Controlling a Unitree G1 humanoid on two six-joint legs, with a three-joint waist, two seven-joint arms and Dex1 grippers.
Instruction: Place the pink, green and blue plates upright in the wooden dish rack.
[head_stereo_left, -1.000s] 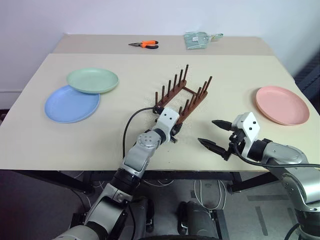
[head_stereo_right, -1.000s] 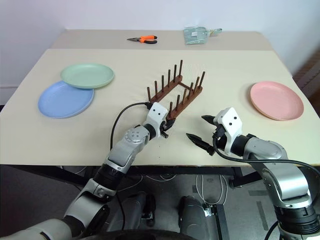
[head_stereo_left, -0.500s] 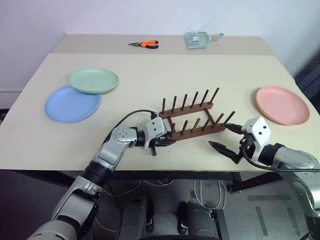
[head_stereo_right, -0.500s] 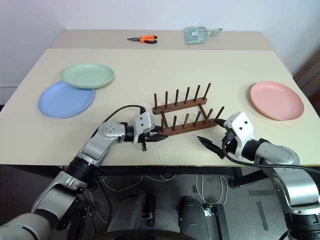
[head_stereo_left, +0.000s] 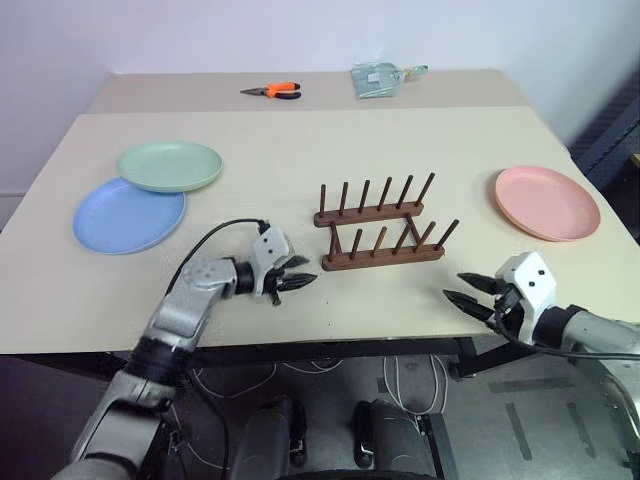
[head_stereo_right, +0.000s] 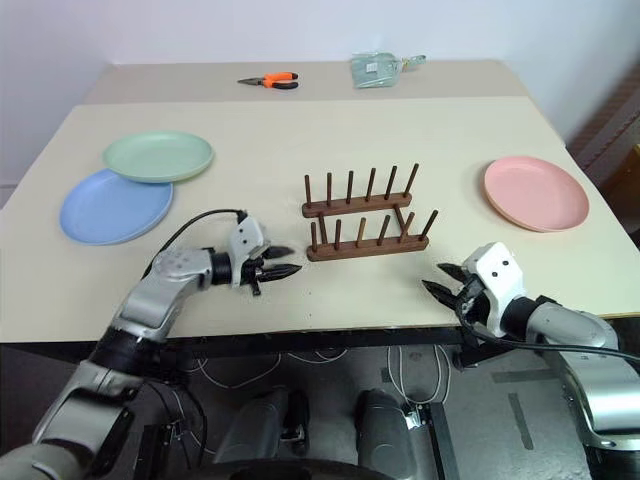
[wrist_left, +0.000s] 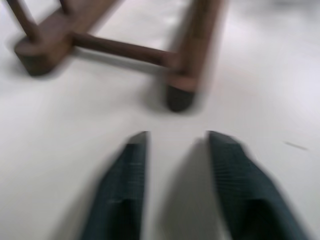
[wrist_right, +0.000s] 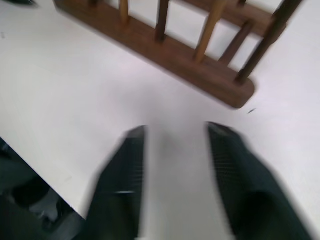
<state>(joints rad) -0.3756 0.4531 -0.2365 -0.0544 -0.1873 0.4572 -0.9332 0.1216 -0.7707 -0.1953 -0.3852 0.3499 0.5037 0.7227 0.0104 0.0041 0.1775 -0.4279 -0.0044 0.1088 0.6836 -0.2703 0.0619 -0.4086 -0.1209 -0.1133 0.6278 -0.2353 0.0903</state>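
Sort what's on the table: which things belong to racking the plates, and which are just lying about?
Belongs to the job:
- wooden dish rack, no plates in it
- pink plate
- green plate, overlapping the blue plate
- blue plate

Lying about, at the far edge:
- orange-handled pliers
- greenish packet

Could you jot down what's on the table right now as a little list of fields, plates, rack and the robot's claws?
rack: mid-table, standing, no plates in it
pink plate: flat, right of the rack
green plate: flat, far left, its edge over the blue one
blue plate: flat, nearer than the green plate
left claw: just left of the rack, gripping nothing, fingers a little apart
right claw: near the table's front edge, right of the rack, gripping nothing
pliers: far table
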